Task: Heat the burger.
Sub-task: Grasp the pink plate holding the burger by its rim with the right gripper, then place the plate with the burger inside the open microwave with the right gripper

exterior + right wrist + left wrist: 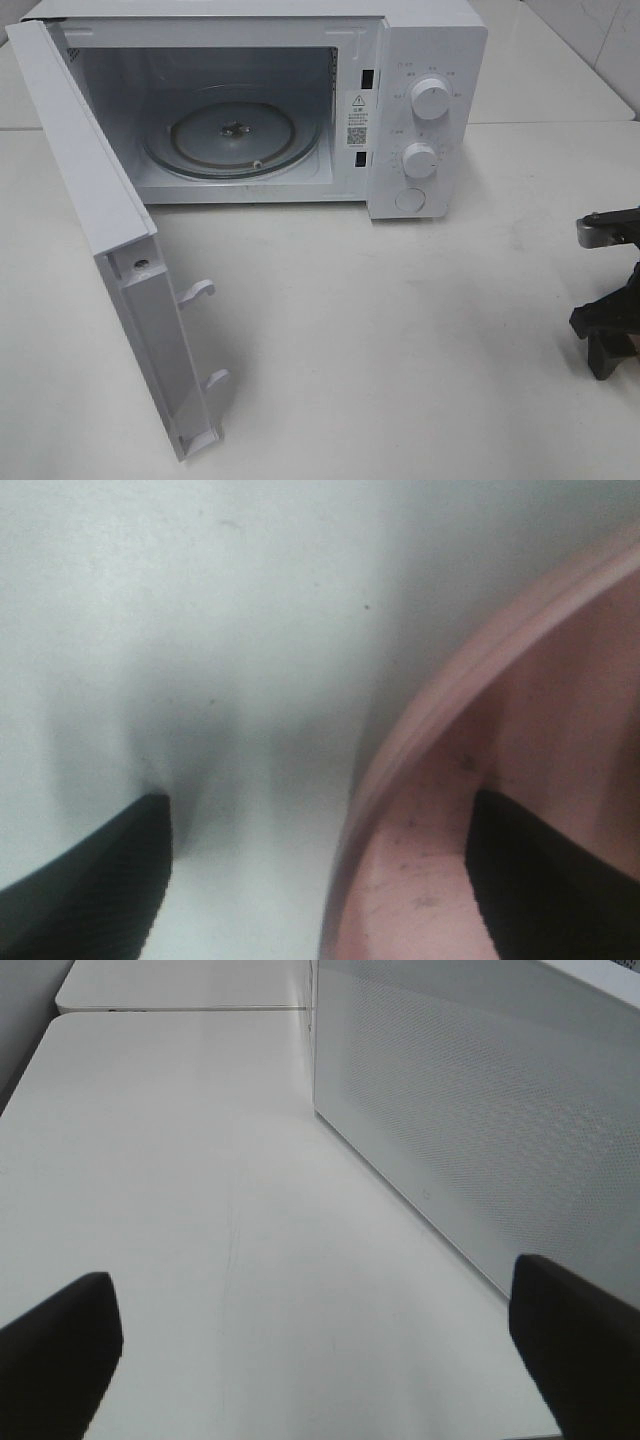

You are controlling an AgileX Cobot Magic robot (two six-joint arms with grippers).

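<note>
The burger is out of view in every frame. In the right wrist view, my right gripper (pixel 320 810) straddles the rim of a pink plate (pixel 520 710). One finger (pixel 540 880) is over the plate's inside and the other stands on the white table outside it, with a wide gap between them. The right arm (pixel 608 320) shows at the right edge of the exterior high view. My left gripper (pixel 315 1340) is open and empty, high over the table beside the microwave door (pixel 480 1120).
A white microwave (pixel 420 100) stands at the back with its door (pixel 110 250) swung wide open to the left. Its glass turntable (pixel 235 135) has nothing on it. Two knobs and a button are on its right panel.
</note>
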